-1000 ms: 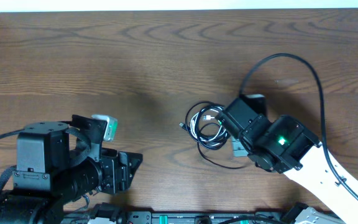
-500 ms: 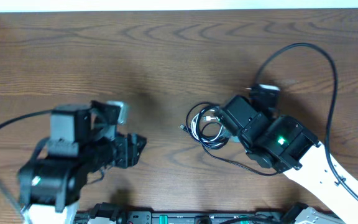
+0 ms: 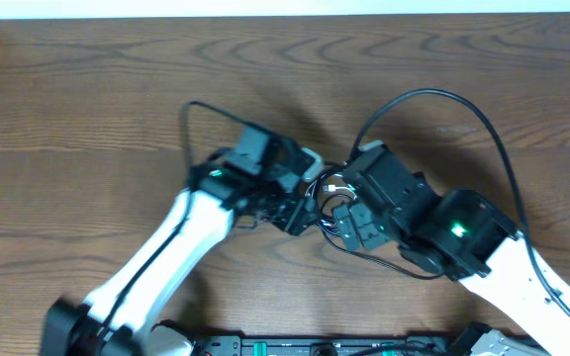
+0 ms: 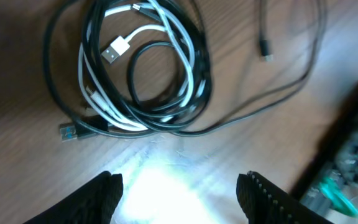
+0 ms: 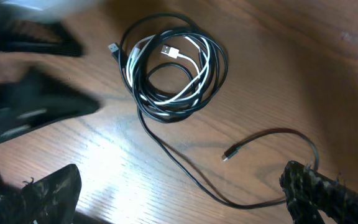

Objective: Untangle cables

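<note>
The left jaws are wide open and hold nothing. Their two black fingers (image 4: 104, 196) sit low in the left wrist view with bare table (image 4: 179, 186) between them. The cables (image 4: 197, 87) lie just ahead, not touching, a bit nearer one finger than the other. The right jaws are wide open too and hold nothing. The cables lie ahead of them as well, and one thin black tail (image 5: 174, 155) runs back from the coil into the gap between the right fingers (image 5: 328, 193).

The cables make one round coil lying flat, a little longer one way than the other. Black loops go round the outside with a white cable (image 4: 182, 68) wound in among them. Its flat white plug (image 4: 110, 53) rests inside the ring. A black plug (image 4: 73, 129) with a blue tip sticks out from the rim toward the left arm (image 3: 166, 262). The loose tail curls round and ends in a tiny plug (image 5: 227, 155), away from the coil.

From above, the coil sits near the middle of the table, well away from every corner, right between the two sets of jaws. A green light (image 3: 456, 230) glows on the right arm (image 3: 503, 262).
</note>
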`<state>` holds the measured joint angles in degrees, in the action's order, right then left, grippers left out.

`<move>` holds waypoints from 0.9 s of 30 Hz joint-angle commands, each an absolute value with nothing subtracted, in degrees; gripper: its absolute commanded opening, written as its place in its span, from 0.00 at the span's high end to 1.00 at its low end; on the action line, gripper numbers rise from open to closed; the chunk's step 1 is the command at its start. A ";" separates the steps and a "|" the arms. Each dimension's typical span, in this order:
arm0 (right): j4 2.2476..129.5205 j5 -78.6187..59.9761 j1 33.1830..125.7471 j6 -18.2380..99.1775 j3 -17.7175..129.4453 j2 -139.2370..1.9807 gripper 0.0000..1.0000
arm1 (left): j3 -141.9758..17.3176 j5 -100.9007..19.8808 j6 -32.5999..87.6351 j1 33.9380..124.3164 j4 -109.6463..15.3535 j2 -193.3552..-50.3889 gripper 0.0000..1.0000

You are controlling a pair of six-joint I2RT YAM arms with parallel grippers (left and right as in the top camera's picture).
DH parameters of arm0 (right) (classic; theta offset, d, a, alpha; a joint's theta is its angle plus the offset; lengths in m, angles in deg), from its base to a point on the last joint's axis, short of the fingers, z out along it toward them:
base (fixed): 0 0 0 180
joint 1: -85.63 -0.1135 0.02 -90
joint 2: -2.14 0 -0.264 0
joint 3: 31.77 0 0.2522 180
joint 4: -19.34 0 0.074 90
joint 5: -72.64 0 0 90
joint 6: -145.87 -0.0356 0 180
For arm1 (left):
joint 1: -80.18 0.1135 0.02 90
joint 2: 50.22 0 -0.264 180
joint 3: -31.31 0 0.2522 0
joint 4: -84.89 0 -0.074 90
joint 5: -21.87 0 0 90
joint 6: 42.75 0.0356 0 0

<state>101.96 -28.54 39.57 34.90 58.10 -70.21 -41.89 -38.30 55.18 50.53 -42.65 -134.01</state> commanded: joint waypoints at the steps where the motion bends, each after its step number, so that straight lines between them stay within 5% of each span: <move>1: 103.25 -27.91 39.41 40.25 58.28 -64.68 0.01 | -41.76 -42.52 54.78 49.46 -46.85 -139.61 0.35; 14: 104.01 -28.06 39.46 42.68 58.28 -52.22 0.01 | -41.76 -55.18 43.90 49.94 -60.53 -144.81 0.38; 27: 105.83 -25.70 39.46 42.68 58.28 -52.14 0.01 | -41.76 -55.20 43.99 49.94 -67.20 -154.84 0.49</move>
